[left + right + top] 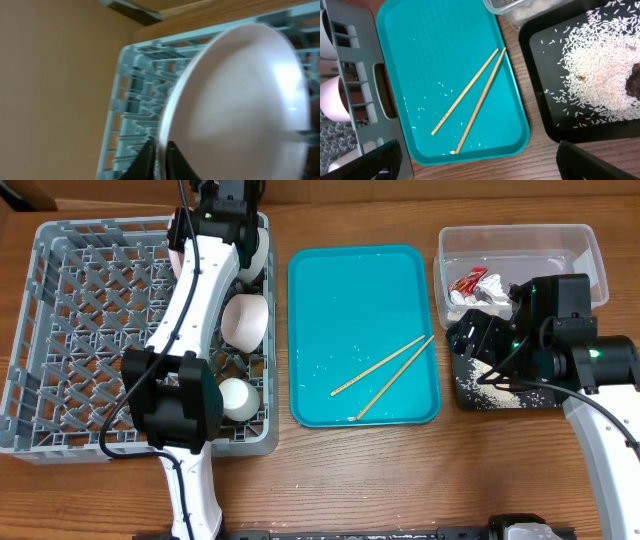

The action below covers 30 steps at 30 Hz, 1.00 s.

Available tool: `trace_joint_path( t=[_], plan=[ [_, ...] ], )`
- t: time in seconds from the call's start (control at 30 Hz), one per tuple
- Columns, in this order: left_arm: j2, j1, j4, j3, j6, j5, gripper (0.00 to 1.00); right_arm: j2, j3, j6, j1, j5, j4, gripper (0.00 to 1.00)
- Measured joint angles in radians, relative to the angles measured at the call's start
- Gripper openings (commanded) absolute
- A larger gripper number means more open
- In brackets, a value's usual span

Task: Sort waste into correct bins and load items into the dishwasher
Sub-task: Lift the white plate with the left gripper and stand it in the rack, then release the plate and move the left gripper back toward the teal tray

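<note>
One pale pink plate (pixel 235 105) stands on edge at the grey dish rack's (pixel 131 95) 1 o'clock corner, its rim pinched by the left gripper (pixel 159 150). Recommend seating it upright before release. The right gripper (pixel 480 165) is spread wide and empty.

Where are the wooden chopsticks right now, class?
In the overhead view, the chopsticks lie on the teal tray, in its lower right part, between the dish rack and the black tray.
</note>
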Motion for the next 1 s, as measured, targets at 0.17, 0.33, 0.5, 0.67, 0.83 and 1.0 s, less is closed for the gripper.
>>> trace_joint_path(
  t=[0.17, 0.33, 0.5, 0.67, 0.83, 1.0],
  plan=[
    [0.000, 0.000, -0.008, -0.006, -0.040, 0.092, 0.58, 0.000, 0.000, 0.000, 0.000, 0.000, 0.000, 1.00],
    [0.000, 0.000, -0.026, -0.006, -0.079, 0.148, 0.73, 0.000, 0.000, 0.000, 0.000, 0.000, 0.000, 1.00],
    [-0.001, 0.000, -0.149, 0.034, -0.136, 0.235, 0.83, 0.000, 0.000, 0.000, 0.000, 0.000, 0.000, 1.00],
    [-0.035, 0.000, -0.271, 0.143, -0.167, 0.378, 0.97, 0.000, 0.000, 0.000, 0.000, 0.000, 0.001, 1.00],
    [-0.146, -0.002, -0.351, 0.234, -0.185, 0.534, 1.00, 0.000, 0.000, 0.000, 0.000, 0.000, 0.001, 1.00],
    [-0.259, -0.032, -0.414, 0.264, -0.170, 0.796, 0.92, 0.000, 0.000, 0.000, 0.000, 0.000, 0.000, 1.00]
  ],
)
